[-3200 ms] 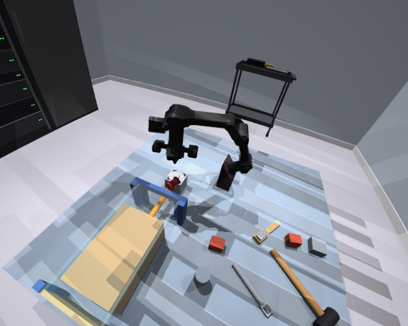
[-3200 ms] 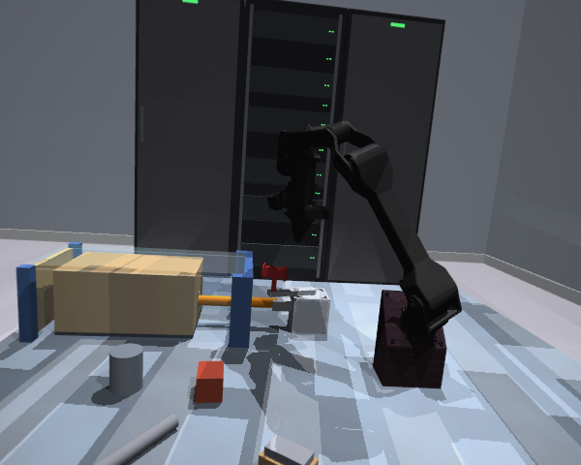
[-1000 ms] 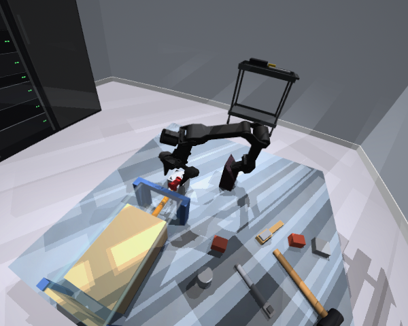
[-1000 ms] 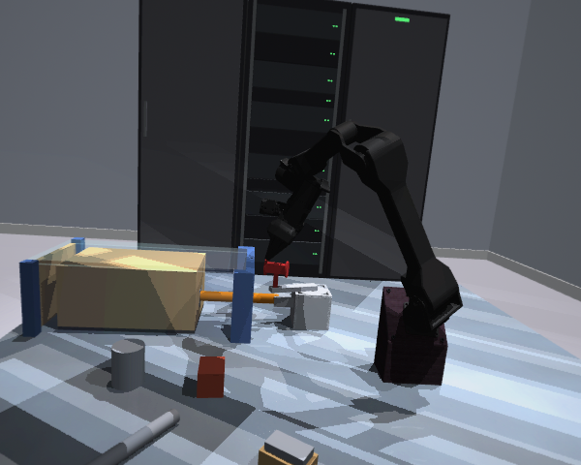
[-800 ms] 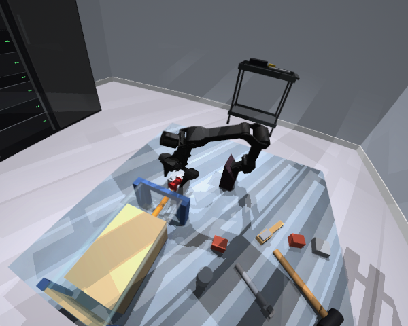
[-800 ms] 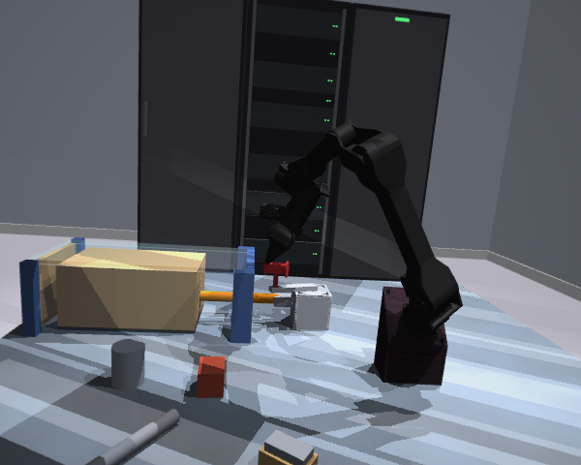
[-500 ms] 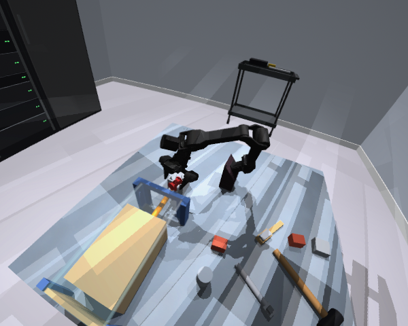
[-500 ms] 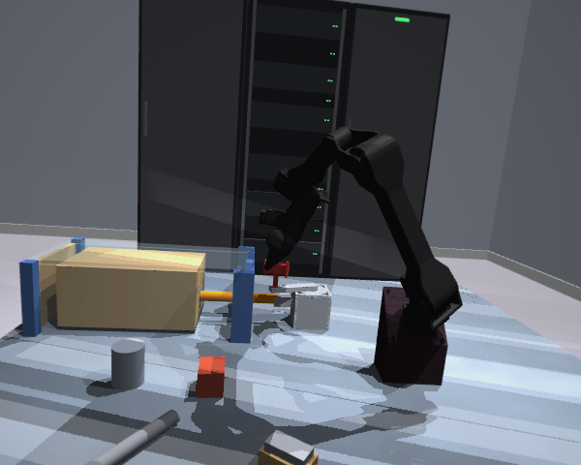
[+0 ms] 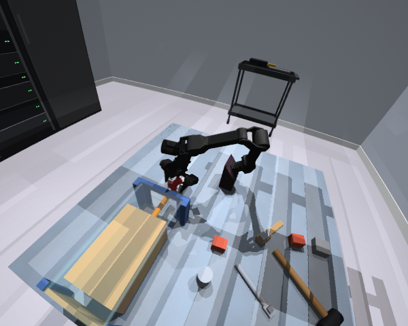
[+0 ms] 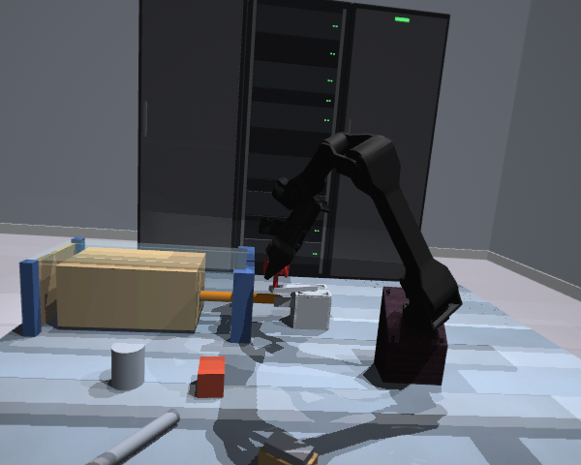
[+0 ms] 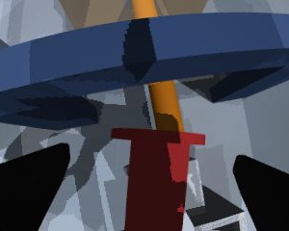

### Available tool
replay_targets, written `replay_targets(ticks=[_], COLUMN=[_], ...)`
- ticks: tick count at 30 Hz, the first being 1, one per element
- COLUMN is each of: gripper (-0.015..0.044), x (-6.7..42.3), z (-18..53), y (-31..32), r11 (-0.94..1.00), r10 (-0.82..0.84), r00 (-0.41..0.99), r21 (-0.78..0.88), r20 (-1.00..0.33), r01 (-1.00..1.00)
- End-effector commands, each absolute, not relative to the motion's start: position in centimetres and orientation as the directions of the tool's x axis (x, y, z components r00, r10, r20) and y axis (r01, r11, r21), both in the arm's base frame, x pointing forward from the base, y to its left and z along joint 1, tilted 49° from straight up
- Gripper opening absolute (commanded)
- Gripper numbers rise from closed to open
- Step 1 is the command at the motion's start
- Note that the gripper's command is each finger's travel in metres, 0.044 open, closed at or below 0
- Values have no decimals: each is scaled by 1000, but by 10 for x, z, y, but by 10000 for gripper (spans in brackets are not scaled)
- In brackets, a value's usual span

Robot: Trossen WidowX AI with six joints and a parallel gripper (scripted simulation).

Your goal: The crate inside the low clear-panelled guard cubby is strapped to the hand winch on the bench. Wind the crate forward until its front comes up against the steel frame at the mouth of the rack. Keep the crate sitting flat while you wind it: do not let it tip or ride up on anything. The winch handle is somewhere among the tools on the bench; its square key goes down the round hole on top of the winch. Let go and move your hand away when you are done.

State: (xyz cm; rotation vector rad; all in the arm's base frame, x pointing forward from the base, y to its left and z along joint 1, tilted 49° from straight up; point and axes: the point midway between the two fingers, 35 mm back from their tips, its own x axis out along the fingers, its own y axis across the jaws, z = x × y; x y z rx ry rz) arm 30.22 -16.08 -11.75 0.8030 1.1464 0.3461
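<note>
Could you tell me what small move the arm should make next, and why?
Probably ease straight down a little and close on the red handle. The gripper is open and empty, its fingers already on either side of the handle seated on the winch. The crate sits short of the blue frame.

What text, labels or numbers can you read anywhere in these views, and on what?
None: no legible word, number or brand shows in any view.
The server cabinet carries only small green indicator lights, no characters.
The crate, the winch and the red handle are plain.
A yellow patch on the item atop the cart is too small to read.
</note>
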Motion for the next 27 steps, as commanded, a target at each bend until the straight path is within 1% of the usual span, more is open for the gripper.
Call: replay_targets(ticks=[1, 16, 19, 20, 27], gripper=[440, 46, 26, 0, 0], x=[301, 302, 302, 302, 301], z=[-120, -118, -118, -118, -120], y=[-157, -160, -160, -160, -158], r11=[672, 679, 679, 679, 672], r10=[629, 624, 624, 624, 629], r00=[397, 399, 399, 399, 397], r21=[724, 719, 719, 719, 724], r20=[-668, -672, -672, -672, -668], r01=[153, 148, 148, 148, 153])
